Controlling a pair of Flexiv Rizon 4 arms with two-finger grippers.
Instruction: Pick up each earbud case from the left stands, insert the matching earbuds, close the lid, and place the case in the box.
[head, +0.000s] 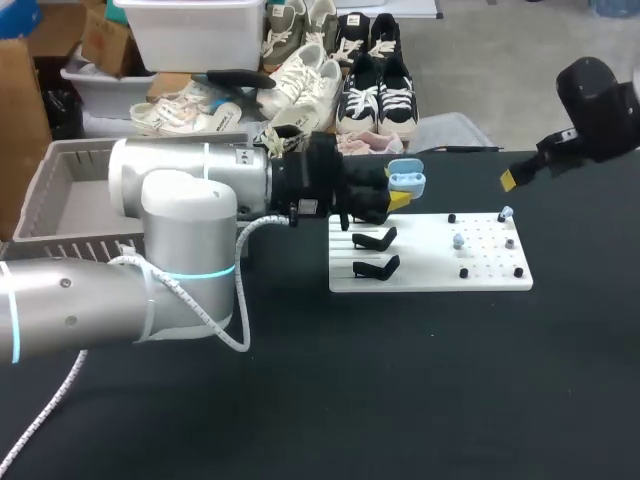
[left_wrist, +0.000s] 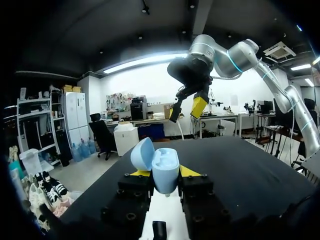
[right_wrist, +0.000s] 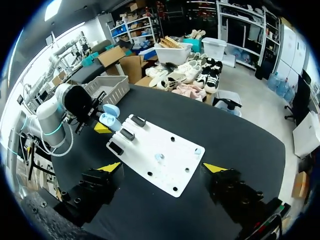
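Left gripper (left_wrist: 161, 173): jaws partly closed, yellow tips pressing the earbud case (left_wrist: 164, 169) from two sides. The case stands out ahead of the fingers with its lid swung open to one side. In the head view it hangs over the far left corner of the white board (head: 430, 270), off the stands, and its open cavity seems to face up.

Three empty black stands (head: 375, 239) sit on the board's left end, just beside the held case on its near side.

Earbuds: one pale earbud (head: 458, 241) lies mid-board, and a second earbud (head: 505, 213) lies near the far right corner. Both are well apart from the case, across the board's right half.

Right gripper (head: 518, 179) hovers above the table beyond the board's far right corner. Its wrist view shows the jaws spread wide with nothing between them.

Judgement: the earbuds lie towards the right arm's side and the left arm is occupied, so the right arm is better placed to fetch them. The far-corner earbud is the closer of the two to it.

Grey box (head: 55, 190) sits at the table's far left corner, behind the left arm, away from the board.
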